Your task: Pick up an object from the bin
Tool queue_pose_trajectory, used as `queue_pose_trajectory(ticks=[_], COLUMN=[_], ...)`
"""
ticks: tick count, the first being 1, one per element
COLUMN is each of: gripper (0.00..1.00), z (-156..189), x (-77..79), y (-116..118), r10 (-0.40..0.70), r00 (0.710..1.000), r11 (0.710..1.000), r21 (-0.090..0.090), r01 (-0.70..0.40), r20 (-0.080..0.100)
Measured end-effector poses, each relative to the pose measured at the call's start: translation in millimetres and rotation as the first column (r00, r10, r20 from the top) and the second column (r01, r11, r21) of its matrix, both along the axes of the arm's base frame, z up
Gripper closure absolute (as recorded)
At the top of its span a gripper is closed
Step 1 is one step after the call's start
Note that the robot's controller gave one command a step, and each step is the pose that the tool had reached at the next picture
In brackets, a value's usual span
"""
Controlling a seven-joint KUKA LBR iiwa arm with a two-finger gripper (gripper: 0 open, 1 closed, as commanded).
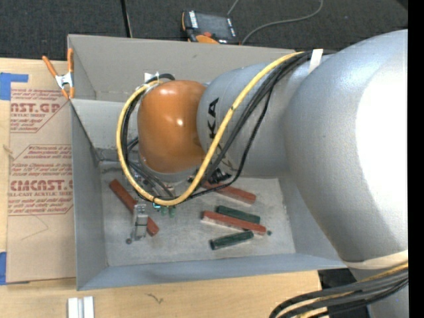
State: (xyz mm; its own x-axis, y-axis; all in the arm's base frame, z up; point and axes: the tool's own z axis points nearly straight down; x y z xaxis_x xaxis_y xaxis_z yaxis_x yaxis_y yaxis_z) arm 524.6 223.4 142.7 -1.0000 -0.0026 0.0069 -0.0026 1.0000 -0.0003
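The arm [318, 144] comes in from the right and covers much of the bin [89, 244]. Its orange cover [169, 124] and looped cables [126, 151] hang over the bin's back-left part. Below the cover the gripper [140, 224] sits low at the floor, near the left wall and about midway between the back wall and the front edge. Whether it is open or closed cannot be told from here. It stands over the middle part of a red-brown stick [122, 194], which lies flat on the floor and slants from near the left wall toward the front edge. As I judge it, the step in hand is setting the gripper at a thing before the lift, since the stick is flat on the floor and not raised. The next move calls for a firm close across the stick's narrow width, then a straight lift clear of the left wall. The stick is thin, flat and long, of a dull brick colour, so a hold near its end may let it tip. Well apart, toward the right front corner, lies a loose group of similar sticks [232, 222], some red-brown and some dark green.
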Motion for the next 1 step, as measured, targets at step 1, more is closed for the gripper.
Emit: queue_pose_trajectory(ticks=[1], gripper=[0.00], z=[-77.2], x=[6.9], y=[-75.3], r10=[0.088], r00=[0.996], r11=[0.996], r21=[-0.002], r01=[-0.088], r20=[0.000])
